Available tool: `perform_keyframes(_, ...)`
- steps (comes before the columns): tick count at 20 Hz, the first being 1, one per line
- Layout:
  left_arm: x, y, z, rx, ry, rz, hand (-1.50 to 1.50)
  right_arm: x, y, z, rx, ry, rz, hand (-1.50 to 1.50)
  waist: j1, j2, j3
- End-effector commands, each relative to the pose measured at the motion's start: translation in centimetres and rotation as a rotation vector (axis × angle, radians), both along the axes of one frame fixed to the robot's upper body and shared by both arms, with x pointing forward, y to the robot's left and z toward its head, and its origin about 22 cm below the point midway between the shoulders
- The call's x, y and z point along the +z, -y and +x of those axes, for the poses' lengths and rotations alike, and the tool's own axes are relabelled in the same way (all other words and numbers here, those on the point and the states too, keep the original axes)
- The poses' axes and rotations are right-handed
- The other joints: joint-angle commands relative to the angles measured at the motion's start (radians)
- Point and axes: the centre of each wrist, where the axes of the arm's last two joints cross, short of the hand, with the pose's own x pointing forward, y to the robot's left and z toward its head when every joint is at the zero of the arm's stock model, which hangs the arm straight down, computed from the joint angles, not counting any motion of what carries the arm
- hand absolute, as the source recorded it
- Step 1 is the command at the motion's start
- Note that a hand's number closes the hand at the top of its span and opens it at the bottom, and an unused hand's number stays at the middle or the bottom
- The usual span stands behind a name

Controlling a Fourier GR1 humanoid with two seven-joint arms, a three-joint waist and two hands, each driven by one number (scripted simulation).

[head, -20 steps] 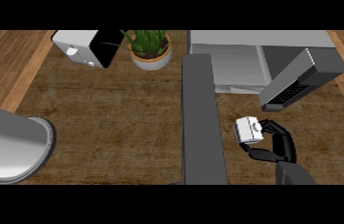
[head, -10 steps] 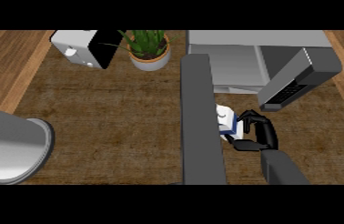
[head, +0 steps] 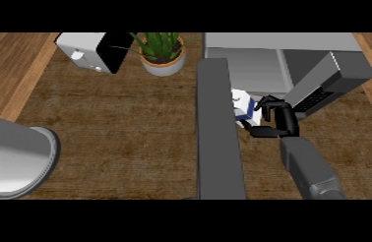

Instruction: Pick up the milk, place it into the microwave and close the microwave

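Observation:
The milk (head: 242, 106) is a small white carton with a blue side. My right hand (head: 279, 119) is shut on it, fingers curled over its right side and thumb below it. The carton is tilted and sits right beside the long grey microwave door (head: 216, 137), which stands open and reaches toward the lower edge of the view. The microwave (head: 251, 69) lies just beyond the carton, its light grey opening facing the hand. My left hand does not show.
A dark grey slanted block with a black panel (head: 323, 83) stands right of the hand. A potted plant (head: 163, 55) and a white and black appliance (head: 91, 51) stand at the back left. A grey rounded shape (head: 22, 160) lies at the left edge.
My right hand has carried the milk up and to the left, from the counter's right side to the front of the microwave's opening, close against the open door.

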Motion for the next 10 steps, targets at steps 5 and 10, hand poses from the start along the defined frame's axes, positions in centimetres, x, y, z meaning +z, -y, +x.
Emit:
perform_keyframes(5,0.0,-0.8,1.3,-0.007,0.010,0.027,-1.50,5.8,0.2,5.2,-0.028,0.020,-0.062,1.50,0.015,0.009,0.001)
perform_keyframes(10,0.5,-0.3,2.5,-0.038,0.005,0.027,-1.50,8.8,1.3,7.1,-0.035,-0.007,-0.094,1.50,0.033,0.021,0.002)
